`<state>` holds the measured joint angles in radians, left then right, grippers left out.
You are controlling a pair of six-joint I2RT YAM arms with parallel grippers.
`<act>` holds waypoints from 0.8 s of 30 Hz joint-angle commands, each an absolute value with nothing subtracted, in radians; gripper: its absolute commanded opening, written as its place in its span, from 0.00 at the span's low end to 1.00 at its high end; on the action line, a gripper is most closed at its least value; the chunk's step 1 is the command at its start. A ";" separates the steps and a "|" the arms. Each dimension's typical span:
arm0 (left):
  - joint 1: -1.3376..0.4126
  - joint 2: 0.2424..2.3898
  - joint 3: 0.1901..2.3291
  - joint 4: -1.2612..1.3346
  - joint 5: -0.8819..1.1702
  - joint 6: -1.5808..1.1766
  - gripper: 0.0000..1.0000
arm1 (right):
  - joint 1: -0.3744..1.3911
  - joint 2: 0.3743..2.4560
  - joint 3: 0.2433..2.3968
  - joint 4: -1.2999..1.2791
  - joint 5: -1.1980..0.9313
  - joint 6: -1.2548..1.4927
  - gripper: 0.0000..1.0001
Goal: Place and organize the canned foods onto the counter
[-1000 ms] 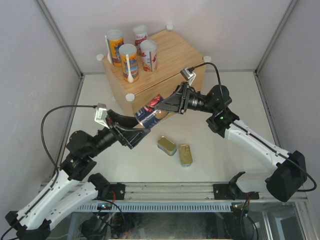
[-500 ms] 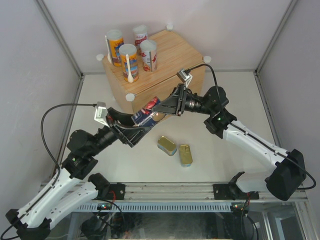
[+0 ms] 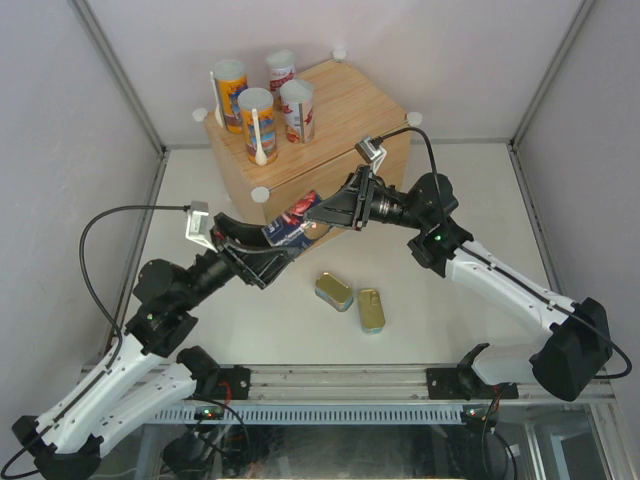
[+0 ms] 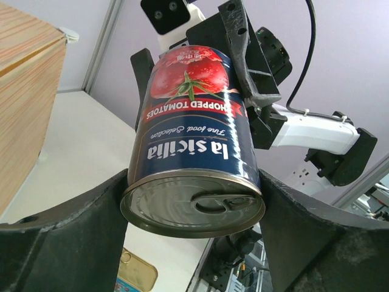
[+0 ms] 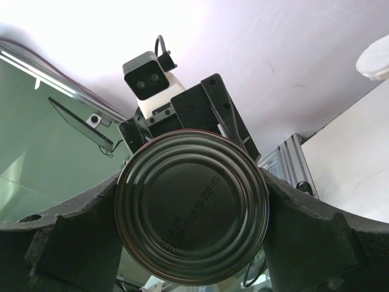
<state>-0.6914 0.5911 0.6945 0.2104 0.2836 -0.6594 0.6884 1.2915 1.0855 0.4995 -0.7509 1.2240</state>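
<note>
Left tool (image 4: 193,182), right tool (image 5: 191,182): both clamped on dark-blue can (image 4: 194,121), midair, just beside wood surface (image 3: 340,110). Label: "la sicilia", "Fine food Selection", "CHOPPED TOMATOES". Base stamp barely legible.

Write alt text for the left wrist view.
A dark-blue chopped-tomatoes can, pull-tab end toward the camera, sits between the fingers of the left gripper while the right gripper clamps its far end. The wooden counter shows at left.

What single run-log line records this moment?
tomato can: in air | right gripper: shut on can | left gripper: flanks can, grip unclear | flat tins: on table
</note>
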 commanded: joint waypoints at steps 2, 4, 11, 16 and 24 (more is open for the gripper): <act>-0.682 0.600 0.738 0.281 0.257 -0.665 0.72 | 0.688 1.254 1.095 0.654 -0.722 1.276 0.00; -0.681 0.601 0.734 0.290 0.258 -0.667 0.65 | 0.686 1.249 1.089 0.653 -0.721 1.276 0.00; -0.680 0.598 0.732 0.298 0.267 -0.667 0.39 | 0.676 1.237 1.068 0.660 -0.720 1.283 0.00; -0.680 0.590 0.732 0.294 0.272 -0.664 0.12 | 0.665 1.230 1.051 0.677 -0.718 1.304 0.00; -0.680 0.583 0.737 0.265 0.278 -0.656 0.00 | 0.642 1.221 1.029 0.692 -0.720 1.327 0.04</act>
